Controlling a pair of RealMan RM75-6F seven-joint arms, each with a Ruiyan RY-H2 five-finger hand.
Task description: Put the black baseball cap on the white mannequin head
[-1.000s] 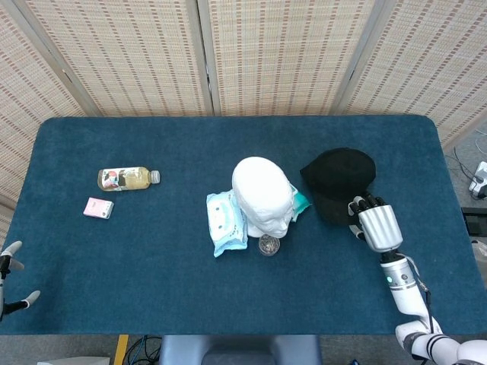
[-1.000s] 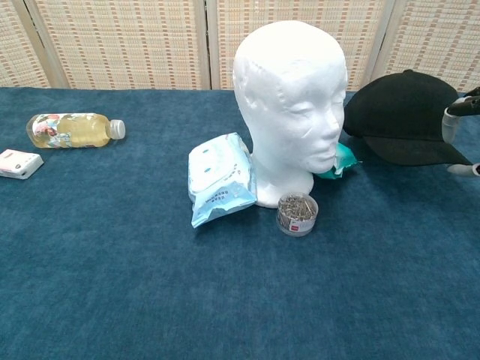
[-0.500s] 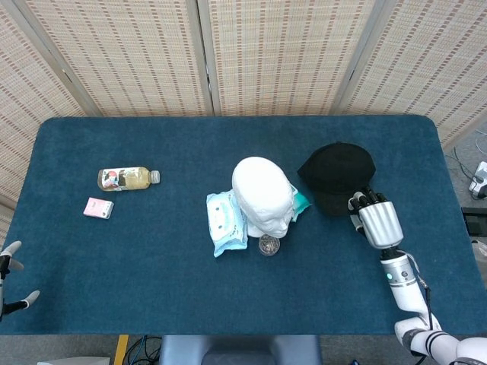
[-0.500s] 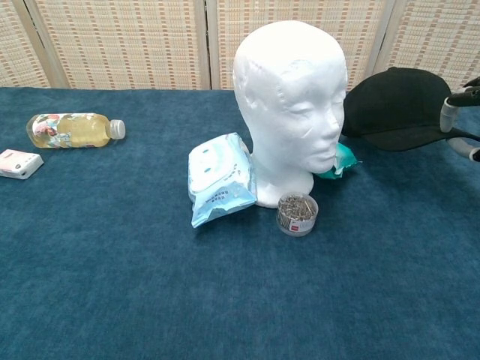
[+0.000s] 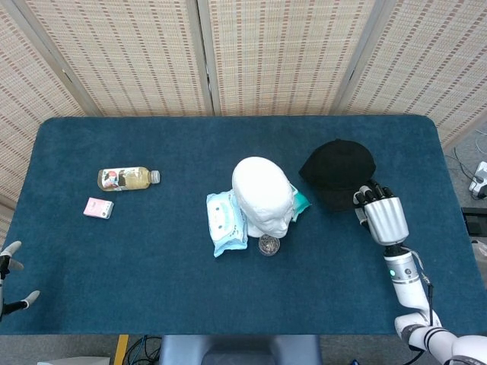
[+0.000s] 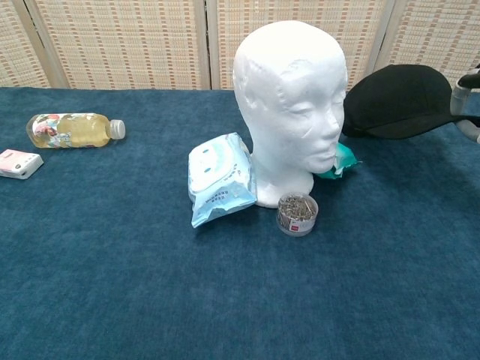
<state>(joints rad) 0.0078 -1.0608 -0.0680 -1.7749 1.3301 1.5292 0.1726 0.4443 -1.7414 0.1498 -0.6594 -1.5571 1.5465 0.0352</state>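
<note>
The white mannequin head (image 5: 262, 194) stands upright mid-table, its face (image 6: 291, 97) turned toward me in the chest view. The black baseball cap (image 5: 337, 171) is to its right, and in the chest view the cap (image 6: 401, 90) hangs tilted above the cloth with its brim raised. My right hand (image 5: 380, 217) grips the cap's brim from the near side; only its edge (image 6: 469, 90) shows in the chest view. My left hand (image 5: 9, 277) sits at the table's near left corner, fingers apart and holding nothing.
A blue wipes pack (image 6: 218, 180), a teal packet (image 6: 341, 160) and a small clear jar of pins (image 6: 297, 214) crowd the mannequin's base. A drink bottle (image 5: 125, 179) and a pink box (image 5: 98, 207) lie at the left. Woven screens stand behind the table.
My right hand has risen and shifted slightly right with the cap's brim in it, so the cap has lifted off the cloth. The left hand has not moved.
</note>
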